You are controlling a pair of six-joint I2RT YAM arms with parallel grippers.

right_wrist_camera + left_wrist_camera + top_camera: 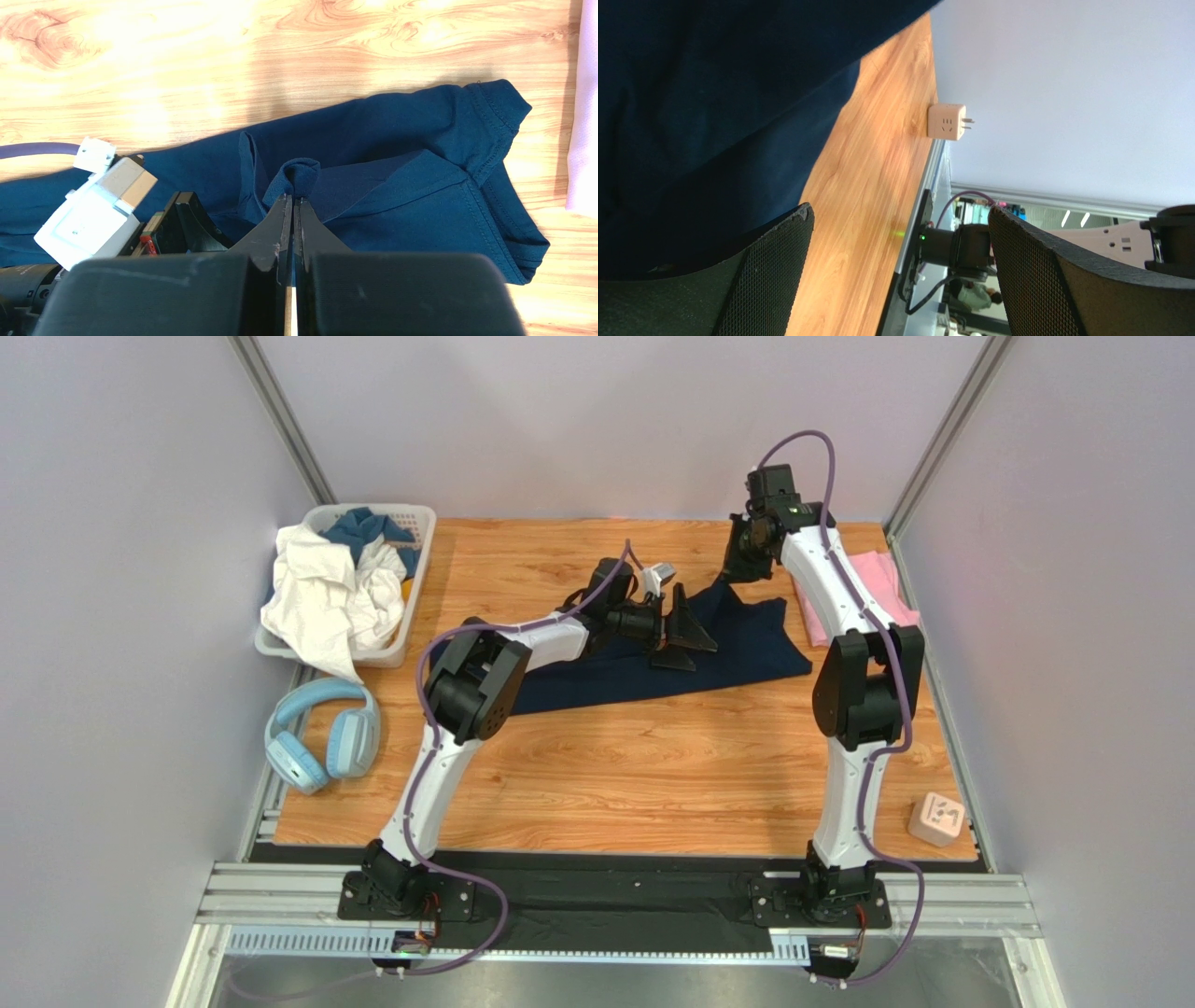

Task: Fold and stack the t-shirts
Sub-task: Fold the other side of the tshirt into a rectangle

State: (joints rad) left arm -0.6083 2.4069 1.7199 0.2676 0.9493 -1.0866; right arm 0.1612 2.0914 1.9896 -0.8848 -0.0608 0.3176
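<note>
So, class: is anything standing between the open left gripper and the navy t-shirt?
Nothing visible does. The left gripper sits open right at the navy t-shirt, with only cloth and bare wooden table beneath it. The right gripper is shut on a fold of it, off to one side.

Wide-spread left end effector beside navy t-shirt on wood table, beige plug adapter near its edge

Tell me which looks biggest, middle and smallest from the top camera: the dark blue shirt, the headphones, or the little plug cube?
1. Navy shirt: largest, even though it is partly covered.
2. Headphones: middle.
3. Plug cube: smallest by far.
</note>
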